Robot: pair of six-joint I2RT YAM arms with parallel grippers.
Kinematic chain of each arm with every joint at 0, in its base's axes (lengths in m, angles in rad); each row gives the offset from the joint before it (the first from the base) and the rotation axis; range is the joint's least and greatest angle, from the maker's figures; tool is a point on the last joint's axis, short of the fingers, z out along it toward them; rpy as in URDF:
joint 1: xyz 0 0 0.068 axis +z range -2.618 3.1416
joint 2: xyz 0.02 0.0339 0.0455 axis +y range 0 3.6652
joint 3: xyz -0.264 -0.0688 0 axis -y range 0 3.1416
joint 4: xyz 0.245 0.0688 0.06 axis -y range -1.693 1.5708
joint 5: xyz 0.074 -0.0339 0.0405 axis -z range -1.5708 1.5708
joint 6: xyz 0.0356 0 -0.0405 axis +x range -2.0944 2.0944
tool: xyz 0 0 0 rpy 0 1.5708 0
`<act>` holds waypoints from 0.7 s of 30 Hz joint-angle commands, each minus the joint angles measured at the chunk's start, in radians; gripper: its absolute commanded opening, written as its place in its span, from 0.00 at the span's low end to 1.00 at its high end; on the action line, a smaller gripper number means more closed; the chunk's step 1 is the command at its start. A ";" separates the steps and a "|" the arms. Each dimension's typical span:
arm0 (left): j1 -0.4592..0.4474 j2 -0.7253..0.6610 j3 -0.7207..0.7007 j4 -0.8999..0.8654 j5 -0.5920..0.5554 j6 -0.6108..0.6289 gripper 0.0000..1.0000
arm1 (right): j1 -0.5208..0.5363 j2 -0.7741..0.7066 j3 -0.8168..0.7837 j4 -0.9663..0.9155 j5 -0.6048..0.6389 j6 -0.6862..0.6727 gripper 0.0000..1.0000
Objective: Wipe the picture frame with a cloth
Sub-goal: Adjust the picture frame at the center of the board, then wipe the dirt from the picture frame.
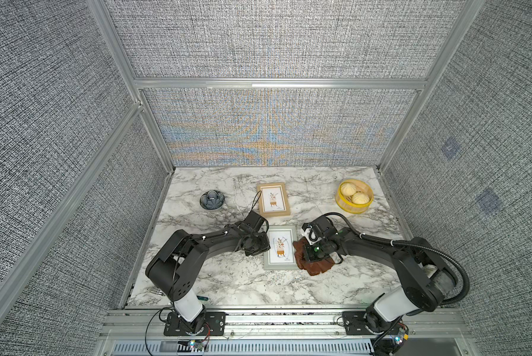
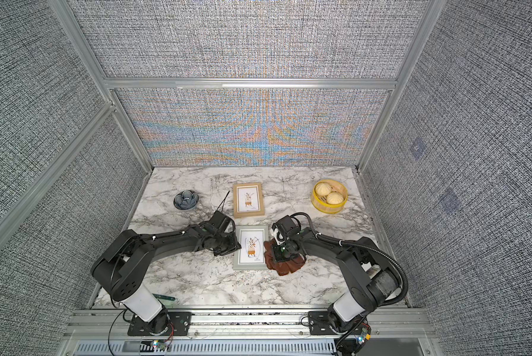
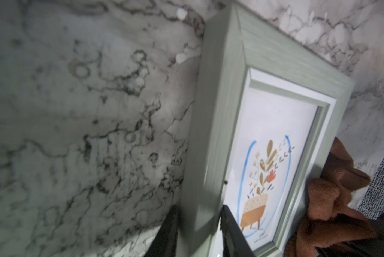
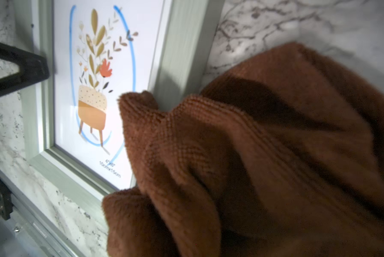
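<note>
The grey-green picture frame (image 1: 280, 251) (image 2: 251, 248) lies flat on the marble table (image 1: 227, 283). My left gripper (image 1: 266, 246) (image 3: 200, 233) grips its left rail (image 3: 222, 111), one finger outside (image 3: 168, 231) and one on the glass (image 3: 231, 231). The reddish-brown cloth (image 1: 315, 265) (image 2: 286, 266) is bunched at the frame's right edge, with a fold resting over that rail (image 4: 142, 106). My right gripper (image 1: 308, 252) points down into the cloth (image 4: 253, 155), shut on it, its fingers buried in the fabric. A blue oval line shows on the glass (image 4: 131, 44).
A second, wooden frame (image 1: 273, 199) (image 2: 248, 199) lies just behind. A dark flower-patterned bowl (image 1: 212, 199) sits back left, and a yellow steamer basket (image 1: 348, 207) with two buns back right. A small green stick (image 1: 201, 298) lies by the left arm's base. Fabric walls enclose three sides.
</note>
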 commanded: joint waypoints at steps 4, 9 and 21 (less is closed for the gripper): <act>-0.015 -0.051 -0.024 -0.053 -0.023 -0.012 0.36 | -0.004 -0.092 -0.047 -0.050 0.105 0.065 0.00; -0.013 -0.108 -0.011 -0.091 -0.064 0.014 0.45 | -0.025 -0.242 0.022 -0.125 0.325 0.017 0.00; 0.000 -0.174 -0.079 -0.037 -0.164 -0.049 0.39 | -0.011 0.055 0.381 0.241 -0.129 0.008 0.00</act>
